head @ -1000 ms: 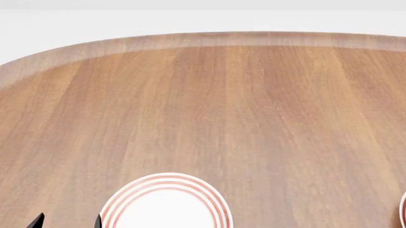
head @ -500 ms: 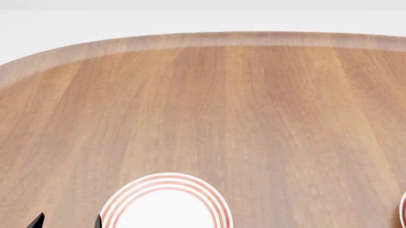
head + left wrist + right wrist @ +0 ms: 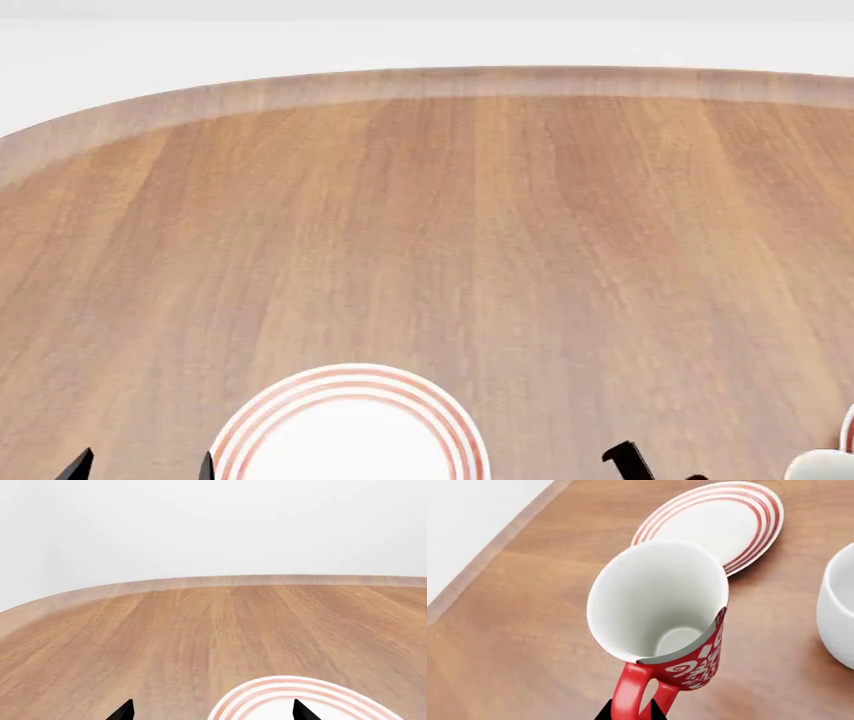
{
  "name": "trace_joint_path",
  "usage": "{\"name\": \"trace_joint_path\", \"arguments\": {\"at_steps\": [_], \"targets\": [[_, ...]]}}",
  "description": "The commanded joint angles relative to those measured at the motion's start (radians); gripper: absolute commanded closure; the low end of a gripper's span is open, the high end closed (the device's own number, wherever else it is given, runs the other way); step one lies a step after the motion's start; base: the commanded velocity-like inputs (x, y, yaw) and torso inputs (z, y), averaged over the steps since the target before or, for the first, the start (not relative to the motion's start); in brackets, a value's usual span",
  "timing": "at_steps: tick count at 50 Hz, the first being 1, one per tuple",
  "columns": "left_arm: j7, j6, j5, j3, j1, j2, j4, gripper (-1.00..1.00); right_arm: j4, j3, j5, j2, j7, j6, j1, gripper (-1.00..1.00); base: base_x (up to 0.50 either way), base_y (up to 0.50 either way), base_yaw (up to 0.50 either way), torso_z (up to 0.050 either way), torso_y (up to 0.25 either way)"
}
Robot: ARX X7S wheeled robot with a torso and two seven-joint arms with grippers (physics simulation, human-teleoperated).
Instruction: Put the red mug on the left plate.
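Above wood table, red mug tilted, handle in right end effector

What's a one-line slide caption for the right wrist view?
Right gripper pinching the red mug by its handle above the table, a red-ringed plate behind, white mug alongside.

Red mug with white scrolls, white inside; white plate ringed in red; plain white mug; brown wood-grain worktop.
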Motion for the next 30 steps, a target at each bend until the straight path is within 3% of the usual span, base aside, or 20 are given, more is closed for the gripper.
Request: {"name": "trace_joint_path", "arguments": {"at_steps": [1,12,30], "targets": [[-0.002,0.003,-0.002,0.003,-0.002,-0.002,-0.003,-1.0,-0.148,-0.035,0.023,0.034,0.014,0.054,0.014,1.0,0.0,0.0,0.0,0.0,0.0],[-0.005,0.003,-0.004,0.007,-0.002,-0.004,-0.002,-1.0,-0.22,-0.07,0.053,0.055,-0.027,0.081,0.043,1.0,0.0,0.0,0.0,0.0,0.0],[-0.009,0.004,-0.006,0.012,-0.004,-0.007,-0.005,-1.0,-0.081,-0.199,0.047,0.1,-0.385,0.076,0.061,1.0,0.0,0.0,0.0,0.0,0.001]]}}
